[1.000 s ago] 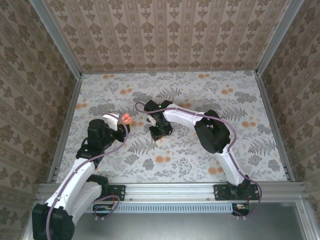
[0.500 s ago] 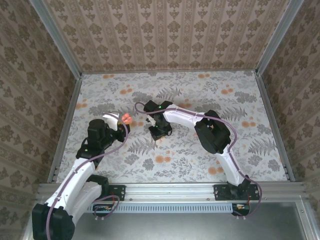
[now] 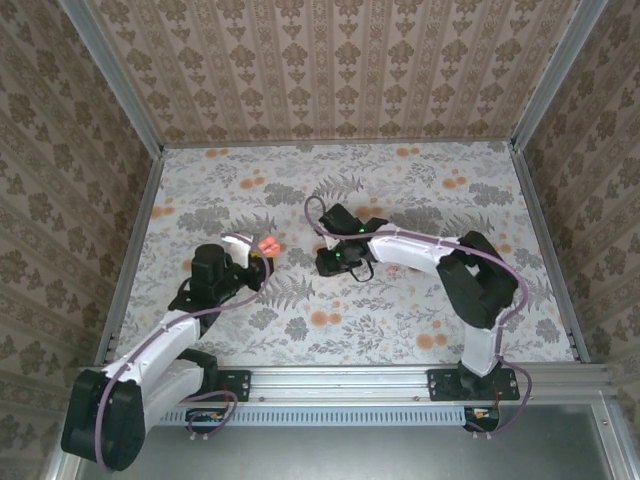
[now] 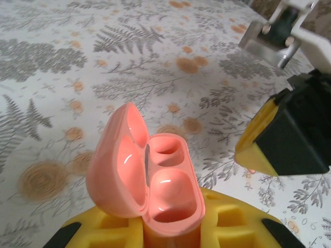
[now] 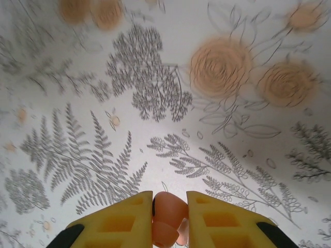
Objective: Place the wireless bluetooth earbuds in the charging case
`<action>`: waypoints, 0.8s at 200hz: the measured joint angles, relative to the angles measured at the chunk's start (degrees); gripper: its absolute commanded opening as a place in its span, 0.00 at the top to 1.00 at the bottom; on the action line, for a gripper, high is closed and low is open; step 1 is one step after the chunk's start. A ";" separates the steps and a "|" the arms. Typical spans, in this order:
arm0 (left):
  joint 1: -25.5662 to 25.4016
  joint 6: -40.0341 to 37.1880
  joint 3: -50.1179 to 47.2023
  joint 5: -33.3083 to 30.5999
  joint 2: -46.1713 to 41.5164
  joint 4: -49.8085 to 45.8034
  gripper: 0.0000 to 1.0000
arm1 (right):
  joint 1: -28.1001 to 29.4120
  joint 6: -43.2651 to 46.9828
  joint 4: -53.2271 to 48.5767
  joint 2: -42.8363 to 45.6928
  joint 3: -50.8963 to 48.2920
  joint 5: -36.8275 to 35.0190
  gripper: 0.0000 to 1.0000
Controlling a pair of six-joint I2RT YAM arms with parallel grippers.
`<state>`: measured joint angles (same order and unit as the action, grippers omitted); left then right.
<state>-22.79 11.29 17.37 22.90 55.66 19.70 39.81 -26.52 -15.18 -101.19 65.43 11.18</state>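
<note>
Left jaws clamp the base of the open pink case, lid up; right jaws pinch a small pinkish earbud near it. Delivery step, I judge: next the bud needs lining up over a free well

The case is salmon pink, paler and glossy inside; the earbud is the same salmon. The left fingers and right fingers are yellow. The tabletop is white, printed with grey ferns and orange roses. The walls are tan with brown damask stripes. The arms are white with black joints.
</note>
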 measured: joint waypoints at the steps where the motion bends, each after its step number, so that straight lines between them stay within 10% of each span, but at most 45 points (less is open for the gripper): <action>1: -0.15 0.02 -0.07 0.00 0.20 0.37 0.84 | -0.04 -0.07 0.22 0.15 -0.22 0.00 0.81; 160: -11.39 0.42 2.82 12.46 26.53 39.36 0.84 | -4.09 2.64 33.40 28.79 -22.93 9.07 0.81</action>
<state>-34.17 11.70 20.18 35.35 82.19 59.07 35.73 -23.88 18.22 -72.40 42.50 20.25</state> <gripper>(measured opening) 0.201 0.196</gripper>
